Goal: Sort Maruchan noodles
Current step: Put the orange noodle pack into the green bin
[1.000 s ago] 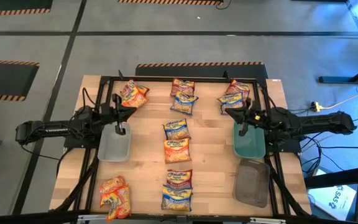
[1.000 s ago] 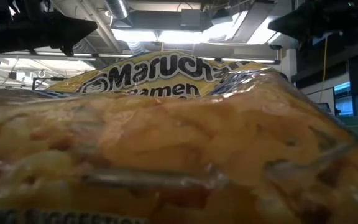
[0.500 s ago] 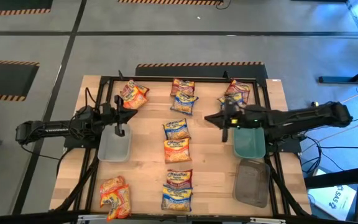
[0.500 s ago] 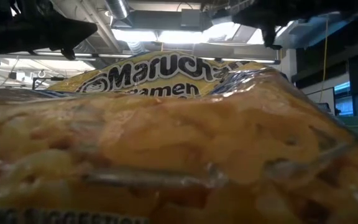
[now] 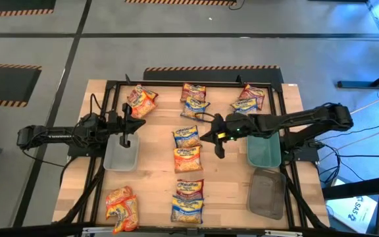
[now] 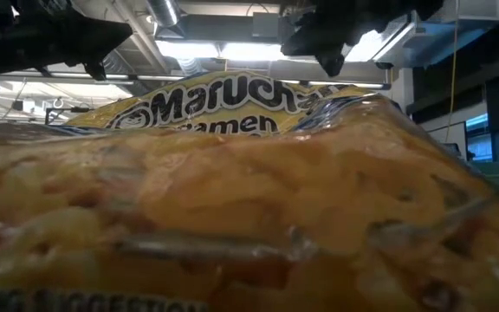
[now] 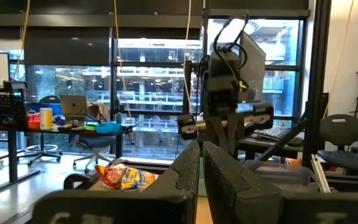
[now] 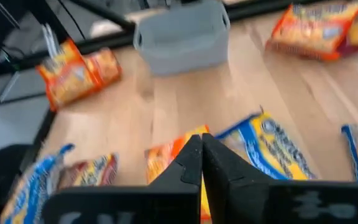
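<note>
The Maruchan noodles lie flat on the wooden table in small groups. A middle column runs from a blue-and-yellow packet (image 5: 187, 136) and an orange one (image 5: 187, 159) toward the near edge (image 5: 188, 201). More packets lie along the far edge (image 5: 194, 100). My right gripper (image 5: 220, 151) hangs shut above the bare wood just right of the middle column, touching nothing. In the right wrist view its fingers (image 8: 199, 163) point at the orange packet (image 8: 169, 155) and the blue-and-yellow packet (image 8: 263, 144). My left gripper (image 5: 127, 139) waits shut over the clear tray (image 5: 120, 157).
A teal tray (image 5: 263, 151) and a grey tray (image 5: 267, 193) stand at the right. Orange packets lie at the far left (image 5: 141, 99) and near left (image 5: 121, 208), others at the far right (image 5: 247, 99). A black frame (image 5: 196, 83) rims the table. One packet (image 6: 232, 217) fills the low view.
My right gripper has swung from above the teal tray toward the table's left, out beside the middle column of packets, and has tipped its fingers downward. It has stayed shut. No packet has moved.
</note>
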`<state>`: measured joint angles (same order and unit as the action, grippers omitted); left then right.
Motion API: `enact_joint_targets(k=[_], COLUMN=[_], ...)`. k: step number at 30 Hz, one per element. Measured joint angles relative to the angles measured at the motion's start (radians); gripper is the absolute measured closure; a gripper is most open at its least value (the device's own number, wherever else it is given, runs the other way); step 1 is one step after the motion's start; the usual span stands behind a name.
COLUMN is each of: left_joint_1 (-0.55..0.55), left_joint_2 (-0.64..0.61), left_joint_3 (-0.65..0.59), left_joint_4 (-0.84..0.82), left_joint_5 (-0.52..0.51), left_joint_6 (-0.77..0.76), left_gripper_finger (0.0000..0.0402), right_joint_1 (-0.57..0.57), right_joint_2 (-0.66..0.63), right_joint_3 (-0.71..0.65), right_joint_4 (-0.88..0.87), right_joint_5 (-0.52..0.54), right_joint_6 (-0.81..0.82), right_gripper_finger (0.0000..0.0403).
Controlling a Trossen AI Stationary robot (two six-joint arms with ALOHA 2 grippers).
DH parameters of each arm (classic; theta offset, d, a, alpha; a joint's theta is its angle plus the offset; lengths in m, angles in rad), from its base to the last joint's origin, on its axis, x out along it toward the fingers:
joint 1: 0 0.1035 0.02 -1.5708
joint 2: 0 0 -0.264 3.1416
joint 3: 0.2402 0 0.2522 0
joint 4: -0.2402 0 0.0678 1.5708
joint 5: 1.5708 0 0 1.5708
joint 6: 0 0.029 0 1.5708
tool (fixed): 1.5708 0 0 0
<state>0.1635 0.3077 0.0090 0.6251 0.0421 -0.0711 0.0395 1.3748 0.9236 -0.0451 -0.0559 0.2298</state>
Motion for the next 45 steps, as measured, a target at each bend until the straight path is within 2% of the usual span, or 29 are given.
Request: enact_joint_targets(k=[6, 10, 13, 16, 18, 23, 26, 30, 37, 41, 45], left_joint_1=[-0.002, -0.002, -0.002, -0.002, -0.002, -0.002, -0.002, -0.002, -0.002, -0.002, -0.002], left_joint_2=[0.000, 0.000, 0.000, 0.000, 0.000, 0.000, 0.000, 0.000, 0.000, 0.000, 0.000], left_joint_3=[0.000, 0.000, 0.000, 0.000, 0.000, 0.000, 0.000, 0.000, 0.000, 0.000, 0.000], left_joint_4=[-0.002, -0.002, -0.004, -0.004, -0.004, -0.005, -0.006, -0.006, -0.005, -0.005, -0.006], left_joint_5=[-0.025, -0.028, -0.031, -0.031, -0.031, -0.031, -0.032, -0.032, -0.033, -0.034, -0.034], left_joint_6=[0.002, 0.001, 0.002, 0.001, 0.002, 0.002, 0.001, -0.001, -0.004, -0.005, -0.005], left_gripper_finger=[0.0385, 0.0385, 0.0385, 0.0385, 0.0385, 0.0385, 0.0385, 0.0385, 0.0385, 0.0385, 0.0385], right_joint_1=[-0.038, -0.122, -0.192, -0.261, -0.289, -0.248, -0.190, -0.120, -0.048, -0.026, -0.018], right_joint_2=[0.008, 0.009, 0.009, 0.009, 0.014, 0.036, 0.069, 0.133, 0.271, 0.347, 0.411], right_joint_3=[0.070, 0.131, 0.135, 0.134, 0.123, 0.081, 0.067, 0.066, 0.065, 0.105, 0.166], right_joint_4=[-0.248, -0.468, -0.570, -0.628, -0.616, -0.442, -0.335, -0.229, -0.024, -0.009, -0.005], right_joint_5=[0.038, 0.119, 0.195, 0.211, 0.149, -0.171, -0.225, -0.225, -0.203, -0.162, -0.172], right_joint_6=[-0.051, -0.053, -0.053, -0.047, -0.013, 0.043, 0.060, 0.065, 0.064, 0.029, 0.001], right_gripper_finger=[0.0402, 0.0402, 0.0402, 0.0402, 0.0402, 0.0402, 0.0397, 0.0354, 0.0217, 0.0147, 0.0103])
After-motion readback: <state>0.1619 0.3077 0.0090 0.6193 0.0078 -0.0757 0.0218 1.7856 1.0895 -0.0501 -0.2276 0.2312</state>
